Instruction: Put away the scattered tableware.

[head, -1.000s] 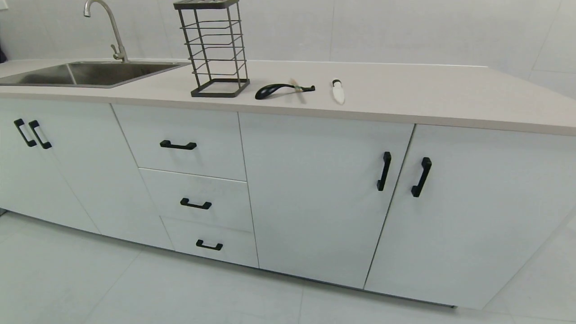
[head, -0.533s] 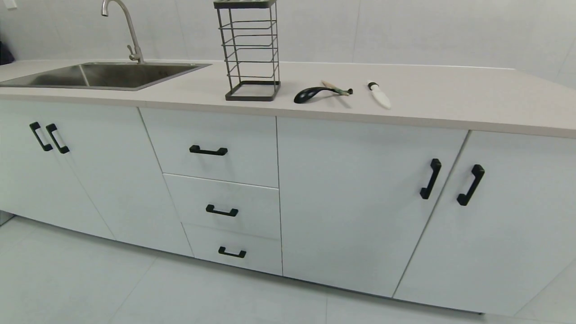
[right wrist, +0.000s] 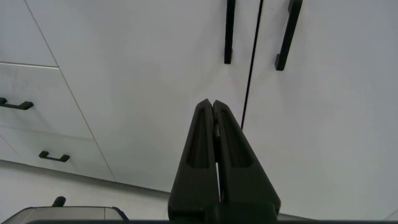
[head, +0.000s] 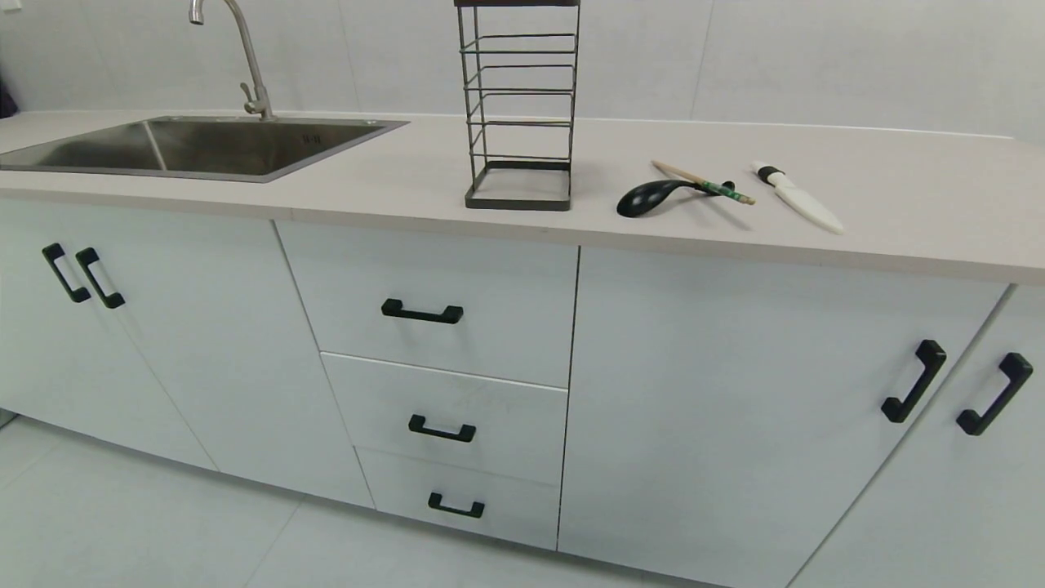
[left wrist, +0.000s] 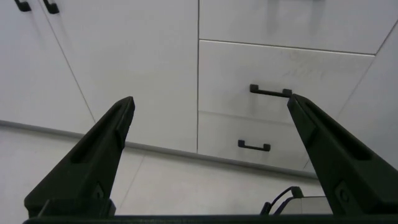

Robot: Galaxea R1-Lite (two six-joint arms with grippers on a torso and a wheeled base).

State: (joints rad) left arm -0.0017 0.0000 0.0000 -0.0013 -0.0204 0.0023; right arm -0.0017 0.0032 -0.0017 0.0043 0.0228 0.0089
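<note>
Editor: Tableware, where does it lie?

Photographer: On the pale worktop (head: 392,184). Black spoon (head: 649,198) sits at three o'clock from the upright wire rack (head: 518,106), a chopstick (head: 704,183) crossing its handle. White knife (head: 798,200) lies just beside them, farther toward three o'clock. Sink (head: 245,143) and tap (head: 245,57) stand at nine o'clock of the rack.

Editor: And the jaws?

Photographer: Left gripper (left wrist: 210,102) has them wide apart, facing the drawers (left wrist: 286,68). Right gripper (right wrist: 213,109) has them pressed together before the cabinet doors (right wrist: 155,74).

The left fingers (left wrist: 93,162) and right fingers (right wrist: 202,146) are long, tapered, matte black.
</note>
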